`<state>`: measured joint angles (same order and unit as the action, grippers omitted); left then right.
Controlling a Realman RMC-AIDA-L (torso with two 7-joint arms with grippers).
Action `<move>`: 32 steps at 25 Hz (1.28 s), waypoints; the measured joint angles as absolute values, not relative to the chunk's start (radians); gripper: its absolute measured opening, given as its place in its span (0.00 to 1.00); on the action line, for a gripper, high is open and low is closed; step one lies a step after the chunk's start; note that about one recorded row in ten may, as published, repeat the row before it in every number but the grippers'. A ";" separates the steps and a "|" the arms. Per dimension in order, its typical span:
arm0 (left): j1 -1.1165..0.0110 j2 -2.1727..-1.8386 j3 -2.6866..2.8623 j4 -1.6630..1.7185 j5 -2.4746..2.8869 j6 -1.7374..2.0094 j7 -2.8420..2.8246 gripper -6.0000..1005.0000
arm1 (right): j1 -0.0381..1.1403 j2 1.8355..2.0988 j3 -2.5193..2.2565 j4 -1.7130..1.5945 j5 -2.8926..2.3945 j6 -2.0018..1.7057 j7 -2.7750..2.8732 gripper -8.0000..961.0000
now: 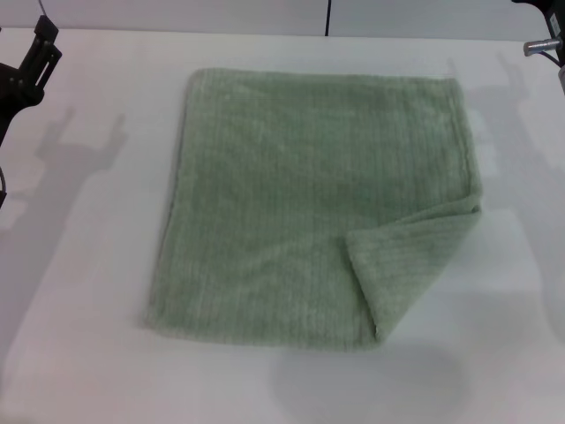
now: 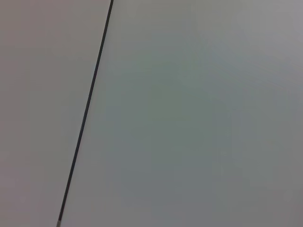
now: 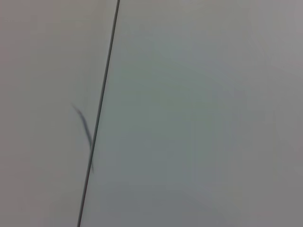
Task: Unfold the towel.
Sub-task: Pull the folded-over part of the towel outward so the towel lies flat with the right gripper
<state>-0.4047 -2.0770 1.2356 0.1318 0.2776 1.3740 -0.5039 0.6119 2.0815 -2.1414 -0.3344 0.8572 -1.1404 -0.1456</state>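
Observation:
The pale sage-green towel [image 1: 300, 203] lies spread on the white table [image 1: 88, 336] in the head view. Its near right corner [image 1: 410, 256] is folded back over the cloth; the other corners lie flat. My left gripper [image 1: 31, 57] is raised at the far left edge, well away from the towel. At the far right top corner only a small part of my right gripper [image 1: 543, 40] shows. Neither touches the towel. Both wrist views show only blank grey panels with a dark seam.
The table's far edge meets a grey wall with a dark vertical seam [image 1: 328, 16]. White table surface surrounds the towel on all sides, and the arms cast shadows [image 1: 75, 146] at the left and right.

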 joint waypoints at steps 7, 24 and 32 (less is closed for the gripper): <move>-0.415 -2.078 1.259 0.131 0.278 1.354 -0.502 0.80 | 0.614 2.082 -2.141 -0.333 0.857 -1.141 -0.146 0.81; -0.422 -2.072 1.319 0.150 0.278 1.345 -0.555 0.76 | 0.609 2.082 -2.133 -0.334 0.858 -1.153 -0.146 0.81; -0.426 -2.067 1.454 0.270 0.278 1.150 -0.703 0.45 | 0.611 2.082 -2.132 -0.334 0.859 -1.155 -0.146 0.81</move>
<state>-0.4264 -2.0673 1.4543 0.2703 0.2776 1.1496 -0.7034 0.6110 2.0816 -2.1317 -0.3345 0.8594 -1.1545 -0.1460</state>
